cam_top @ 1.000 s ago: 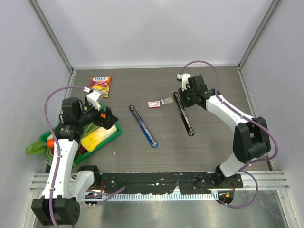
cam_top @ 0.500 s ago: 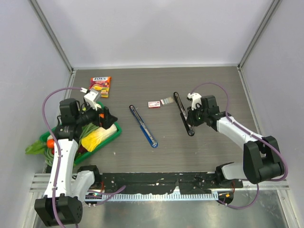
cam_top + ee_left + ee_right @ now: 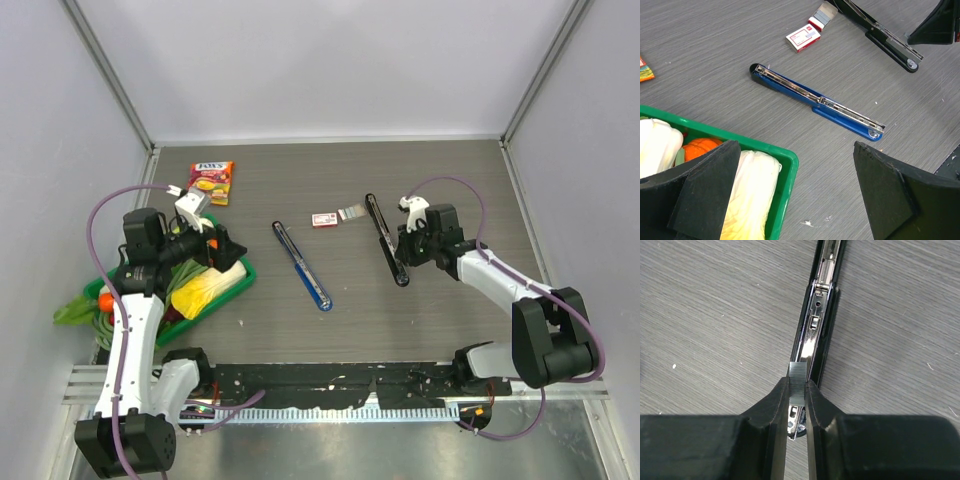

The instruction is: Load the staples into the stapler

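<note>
My right gripper is shut on a short silvery strip of staples. It holds the strip over the near end of the black stapler, which lies opened flat on the table. In the right wrist view the gripper holds the strip just above the stapler's shiny metal channel, in line with it. I cannot tell whether the strip touches the channel. A second grey strip lies beside the red-and-white box. My left gripper is open and empty above the green basket's edge.
A blue stapler lies opened flat left of the black one, also in the left wrist view. A green basket of vegetables stands at the left. A candy bag lies at the back left.
My right gripper moved from the far end of the black stapler, by the box, to its near end, carrying the strip. In the last half second it barely shifted. The left arm stayed put.
</note>
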Available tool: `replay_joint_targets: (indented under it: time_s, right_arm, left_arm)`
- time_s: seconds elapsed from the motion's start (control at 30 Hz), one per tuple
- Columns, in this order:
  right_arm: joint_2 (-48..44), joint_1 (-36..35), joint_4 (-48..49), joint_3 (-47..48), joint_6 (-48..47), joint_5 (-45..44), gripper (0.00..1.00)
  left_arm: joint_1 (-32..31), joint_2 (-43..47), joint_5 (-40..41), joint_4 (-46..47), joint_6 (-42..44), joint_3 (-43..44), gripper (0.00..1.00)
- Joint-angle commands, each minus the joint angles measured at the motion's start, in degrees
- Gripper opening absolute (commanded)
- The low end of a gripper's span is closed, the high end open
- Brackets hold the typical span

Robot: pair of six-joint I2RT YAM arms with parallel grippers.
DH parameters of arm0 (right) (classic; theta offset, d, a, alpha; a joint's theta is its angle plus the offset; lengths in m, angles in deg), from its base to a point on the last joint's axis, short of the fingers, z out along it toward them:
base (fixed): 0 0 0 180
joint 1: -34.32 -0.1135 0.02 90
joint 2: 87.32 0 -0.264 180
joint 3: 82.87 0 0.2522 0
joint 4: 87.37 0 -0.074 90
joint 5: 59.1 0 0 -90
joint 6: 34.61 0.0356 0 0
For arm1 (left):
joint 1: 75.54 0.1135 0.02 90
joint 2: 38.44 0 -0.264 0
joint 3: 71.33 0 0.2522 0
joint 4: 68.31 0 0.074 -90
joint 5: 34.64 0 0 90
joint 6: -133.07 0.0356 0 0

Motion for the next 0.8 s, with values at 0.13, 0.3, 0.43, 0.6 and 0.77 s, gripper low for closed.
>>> replay_joint_targets:
  time_s: [0.13,0.3,0.43,0.6,0.77]
  right_arm:
    - [-3.2,0.2,1.7,-0.6,1.6,-2.7,0.18]
    - [-3.1,0.2,0.7,-0.7,2.0,-2.8,0.18]
    - [-2.9,0.0,-0.1,-0.7,2.2,-3.3,0.19]
    - [-2.9,-1.6,-0.8,-0.4,2.5,-5.2,0.18]
    - [-2.5,-3.5,-1.5,0.0,3.1,-5.9,0.19]
  left_arm:
    - [0.5,1.2,-1.7,2.4,-0.7,-0.4,1.0]
    - [0.5,1.1,-1.7,2.5,-0.7,-0.5,1.0]
    - [0.4,1.2,-1.7,2.7,-0.8,-0.5,1.0]
    - [0.5,1.1,-1.7,2.7,-0.9,-0.5,1.0]
    - [0.5,1.2,-1.6,2.8,-0.9,-0.5,1.0]
